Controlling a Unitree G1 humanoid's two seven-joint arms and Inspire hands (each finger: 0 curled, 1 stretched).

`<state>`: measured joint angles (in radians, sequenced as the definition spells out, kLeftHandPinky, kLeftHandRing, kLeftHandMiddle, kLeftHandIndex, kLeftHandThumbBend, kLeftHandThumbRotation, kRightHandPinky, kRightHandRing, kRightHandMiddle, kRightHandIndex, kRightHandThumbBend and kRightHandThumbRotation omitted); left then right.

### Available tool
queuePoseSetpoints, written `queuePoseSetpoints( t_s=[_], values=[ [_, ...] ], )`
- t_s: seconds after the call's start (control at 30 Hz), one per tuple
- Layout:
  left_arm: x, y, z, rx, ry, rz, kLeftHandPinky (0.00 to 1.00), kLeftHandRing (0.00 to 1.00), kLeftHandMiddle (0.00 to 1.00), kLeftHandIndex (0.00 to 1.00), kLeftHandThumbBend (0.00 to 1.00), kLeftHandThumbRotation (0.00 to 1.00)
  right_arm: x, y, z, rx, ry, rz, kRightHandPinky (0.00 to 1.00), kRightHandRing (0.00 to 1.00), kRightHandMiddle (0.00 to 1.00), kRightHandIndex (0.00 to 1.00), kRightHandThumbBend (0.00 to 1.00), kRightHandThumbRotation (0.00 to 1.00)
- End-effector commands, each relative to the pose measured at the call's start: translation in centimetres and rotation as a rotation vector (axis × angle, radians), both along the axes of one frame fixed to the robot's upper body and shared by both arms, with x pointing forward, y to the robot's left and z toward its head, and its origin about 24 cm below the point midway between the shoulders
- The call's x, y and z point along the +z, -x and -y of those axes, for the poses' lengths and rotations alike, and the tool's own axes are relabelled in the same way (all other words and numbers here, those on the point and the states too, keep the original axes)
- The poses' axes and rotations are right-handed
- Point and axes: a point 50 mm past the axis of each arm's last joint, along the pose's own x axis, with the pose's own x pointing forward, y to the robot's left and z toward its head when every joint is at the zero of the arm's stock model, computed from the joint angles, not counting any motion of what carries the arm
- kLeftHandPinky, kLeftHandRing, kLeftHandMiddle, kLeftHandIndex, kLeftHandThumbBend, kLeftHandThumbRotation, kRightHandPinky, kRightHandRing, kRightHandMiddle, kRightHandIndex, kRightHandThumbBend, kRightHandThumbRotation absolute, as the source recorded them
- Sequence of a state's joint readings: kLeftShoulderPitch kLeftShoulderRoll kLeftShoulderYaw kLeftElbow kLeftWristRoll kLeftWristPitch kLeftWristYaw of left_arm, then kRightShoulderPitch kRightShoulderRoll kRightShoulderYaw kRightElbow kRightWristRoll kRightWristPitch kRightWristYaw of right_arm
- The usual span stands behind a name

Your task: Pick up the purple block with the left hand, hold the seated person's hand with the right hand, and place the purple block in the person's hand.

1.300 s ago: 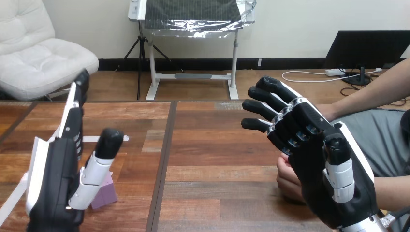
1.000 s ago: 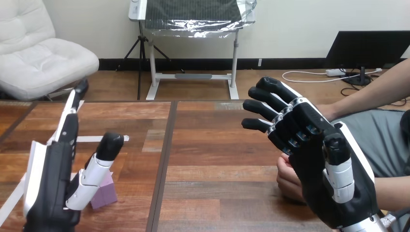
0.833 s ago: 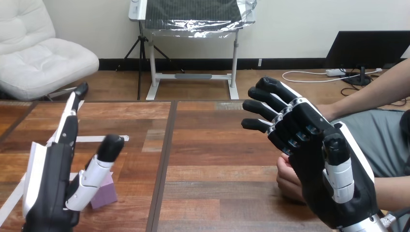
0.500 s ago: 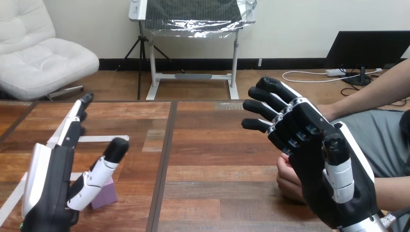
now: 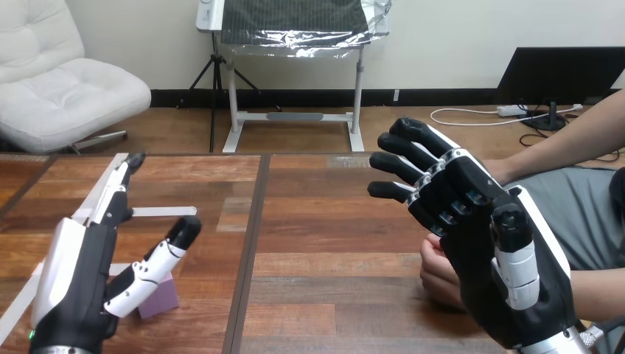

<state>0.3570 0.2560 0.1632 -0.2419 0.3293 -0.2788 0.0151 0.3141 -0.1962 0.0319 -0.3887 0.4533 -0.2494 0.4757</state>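
The purple block (image 5: 163,298) sits on the wooden table (image 5: 332,221), near the front edge on the left side. It is 1 small block, and nothing is holding it. Part of it is hidden behind the thumb (image 5: 158,259) of the robot's left hand (image 5: 74,280).

The left hand is in the air, well above the height of the block, on its left. Its fingers (image 5: 118,193) are straight and point away across the table. The thumb sticks out to the right, over the top of the block. I cannot tell if the thumb touches the block. This hand grips nothing.

A thin white strip (image 5: 158,212) lies flat on the table past the block, lower than the left hand's fingers. A dark line (image 5: 249,243) runs down the table between its 2 halves, to the right of the block.

Well apart from the block, on the right side, the robot's right hand (image 5: 483,269) is raised with its palm facing left. Its fingers (image 5: 402,166) are spread and only a little bent, and they grip nothing.

The person's hand (image 5: 438,274) peeks out from behind the right hand's palm, low by the table's right edge. The robot's fingers are not wrapped round it. I cannot tell if the 2 hands touch.
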Motion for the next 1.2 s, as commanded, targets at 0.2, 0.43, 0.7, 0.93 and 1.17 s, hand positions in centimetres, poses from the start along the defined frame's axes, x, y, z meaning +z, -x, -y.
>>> queuePoseSetpoints(
  t_s=[0.2,0.43,0.7,0.93,1.17],
  values=[
    [0.4,-2.3,-1.4,-0.013,-0.110,-0.010,0.95,0.99,0.99,0.97,0.61,0.76,1.6,-0.7,-0.3,0.008,-0.016,0.085,0.77,0.85,0.87,0.87,0.89,0.80],
    [-0.3,-3.0,-2.1,-0.004,-0.171,-0.051,0.93,0.97,0.98,0.95,0.61,0.72,1.6,-0.7,-0.4,0.006,-0.011,0.088,0.76,0.85,0.87,0.87,0.89,0.81],
    [-0.9,-3.7,-2.8,0.007,-0.205,-0.092,0.90,0.95,0.96,0.94,0.61,0.68,1.7,-0.7,-0.3,0.007,-0.014,0.090,0.76,0.85,0.87,0.86,0.89,0.81],
    [-1.5,-4.3,-3.3,0.010,-0.233,-0.124,0.89,0.95,0.96,0.93,0.61,0.66,1.7,-0.7,-0.2,0.005,-0.008,0.096,0.76,0.85,0.86,0.86,0.88,0.81],
    [-1.9,-4.7,-3.7,0.012,-0.269,-0.159,0.88,0.95,0.95,0.92,0.60,0.62,1.8,-0.7,-0.2,0.003,-0.005,0.100,0.75,0.84,0.86,0.86,0.88,0.82]
  ],
)
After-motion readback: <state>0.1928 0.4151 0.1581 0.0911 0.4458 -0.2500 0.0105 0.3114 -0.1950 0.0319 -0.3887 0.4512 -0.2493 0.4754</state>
